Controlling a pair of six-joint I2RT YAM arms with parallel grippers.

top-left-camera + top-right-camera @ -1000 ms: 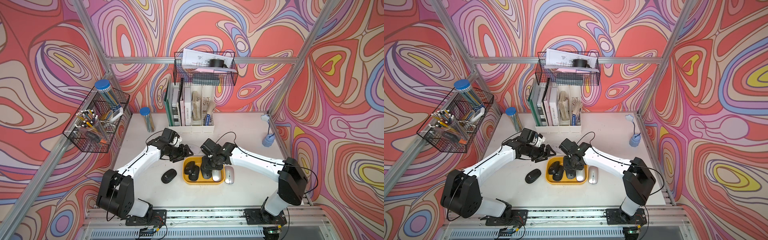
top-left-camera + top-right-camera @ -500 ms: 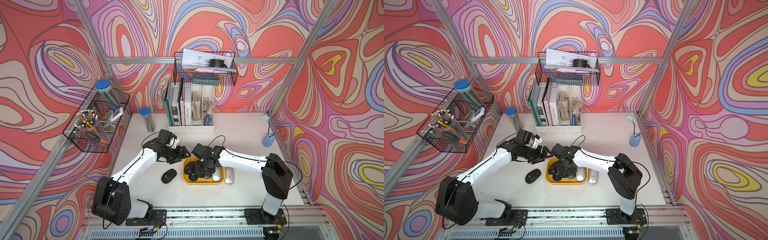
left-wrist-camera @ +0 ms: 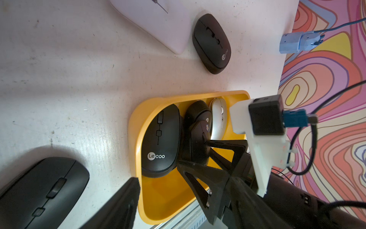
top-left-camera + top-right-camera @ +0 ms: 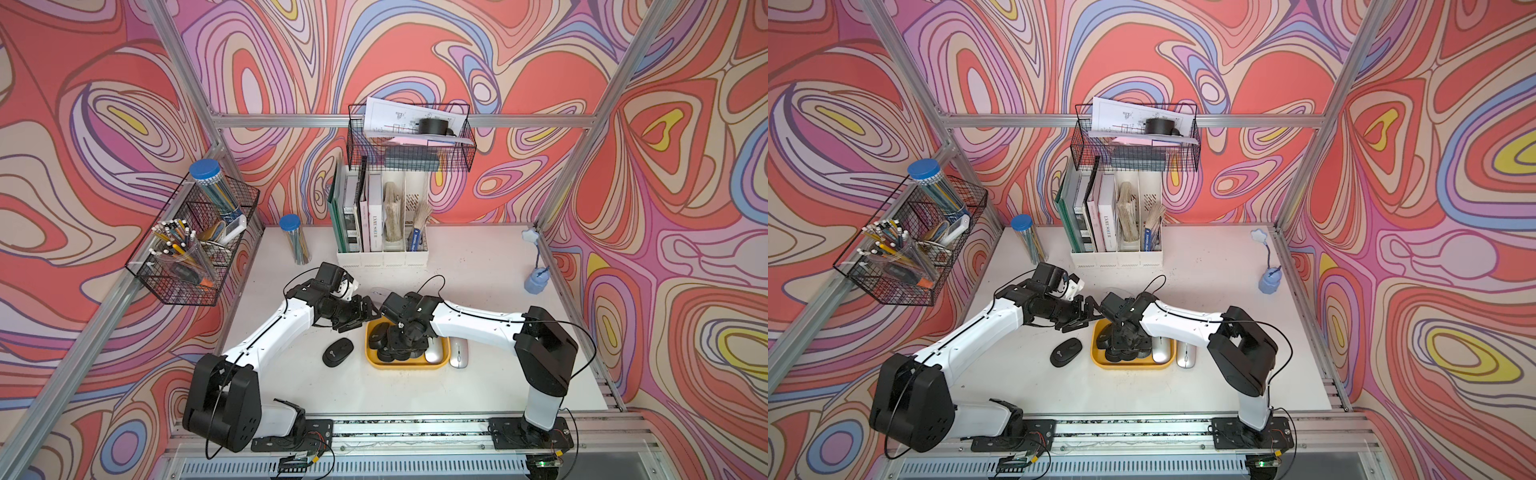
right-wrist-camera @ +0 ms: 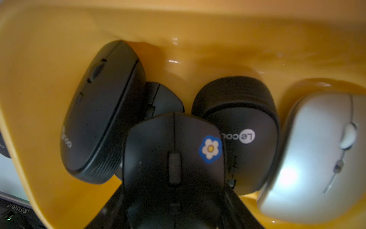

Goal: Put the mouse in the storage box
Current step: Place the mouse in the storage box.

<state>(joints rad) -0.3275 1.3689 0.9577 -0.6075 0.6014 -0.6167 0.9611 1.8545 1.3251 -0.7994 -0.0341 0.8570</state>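
The storage box (image 4: 415, 366) (image 4: 1133, 366) is a shallow yellow tray at the table's front middle. My right gripper (image 4: 400, 348) (image 5: 174, 200) reaches down into it, shut on a black mouse with a blue-and-white flower sticker (image 5: 172, 142) (image 3: 200, 136). That mouse noses in among black mice (image 5: 103, 111) (image 5: 243, 119) lying in the tray, next to a silver one (image 5: 316, 154). My left gripper (image 4: 362, 316) hovers open and holding nothing at the tray's back left corner. One of its fingers (image 3: 126, 200) shows by the rim (image 3: 136, 126).
A black mouse (image 4: 337, 351) (image 4: 1065, 351) lies on the table left of the tray and a silver mouse (image 4: 458, 353) right of it. Another black mouse (image 3: 212, 43) lies behind the tray. A white file holder (image 4: 382, 232), a pencil tube (image 4: 296, 241) and a blue lamp (image 4: 537, 280) stand at the back.
My right gripper has swung left along the tray and dropped lower among the mice. The left arm shifted slightly, its gripper staying by the tray's back left corner.
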